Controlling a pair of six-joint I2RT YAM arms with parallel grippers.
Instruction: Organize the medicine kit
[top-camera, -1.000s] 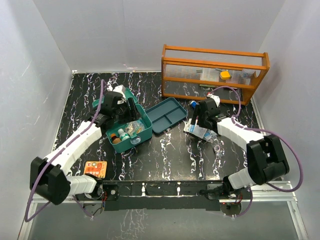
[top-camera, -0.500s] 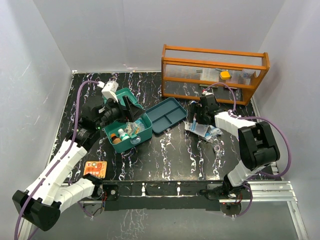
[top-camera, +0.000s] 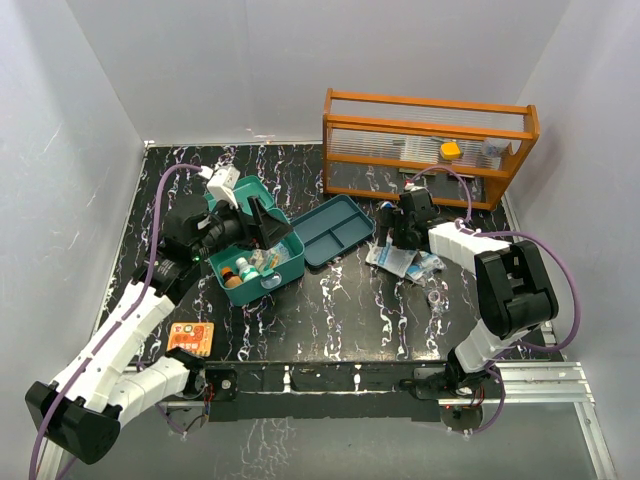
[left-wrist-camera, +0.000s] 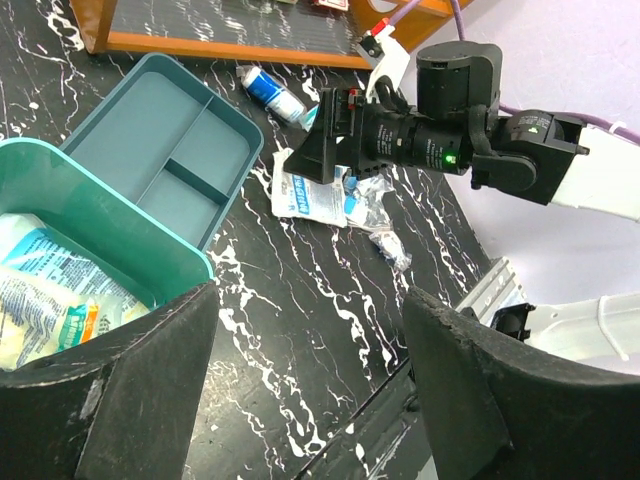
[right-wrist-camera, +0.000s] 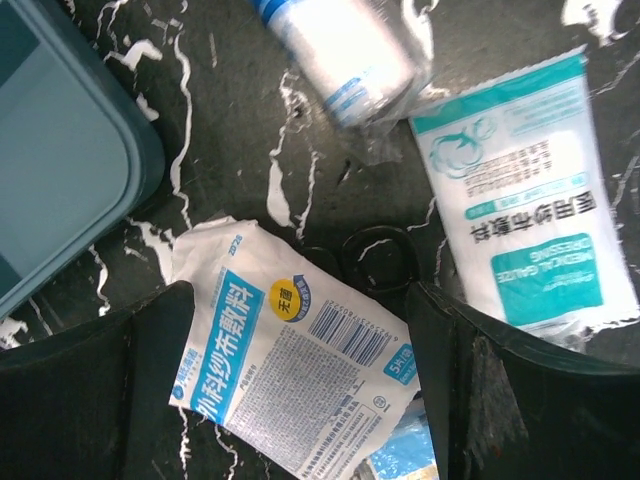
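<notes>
The teal medicine kit (top-camera: 291, 260) stands open left of centre, with small bottles (top-camera: 238, 272) and a packet (top-camera: 263, 257) inside. Its divided insert tray (top-camera: 340, 228) lies empty beside it on the right. My left gripper (top-camera: 262, 216) hovers open over the kit's far side; the left wrist view shows its jaws (left-wrist-camera: 310, 400) wide apart with nothing between them and the kit's wall (left-wrist-camera: 90, 225) at the left. My right gripper (top-camera: 397, 238) is open low over a white-and-blue gauze packet (right-wrist-camera: 300, 370), which lies between its fingers (right-wrist-camera: 530, 400).
A teal-printed dressing packet (right-wrist-camera: 520, 210), a small white bottle (right-wrist-camera: 340, 50) and black scissor handles (right-wrist-camera: 380, 255) lie around the gauze packet. An orange slatted rack (top-camera: 425, 145) stands at the back right. An orange card (top-camera: 191, 338) lies near the front left. Small wrapped bits (top-camera: 437, 295) lie right of centre.
My left arm has swung its elbow out leftward and turned its gripper over the kit. My right gripper has lowered slightly over the packets.
</notes>
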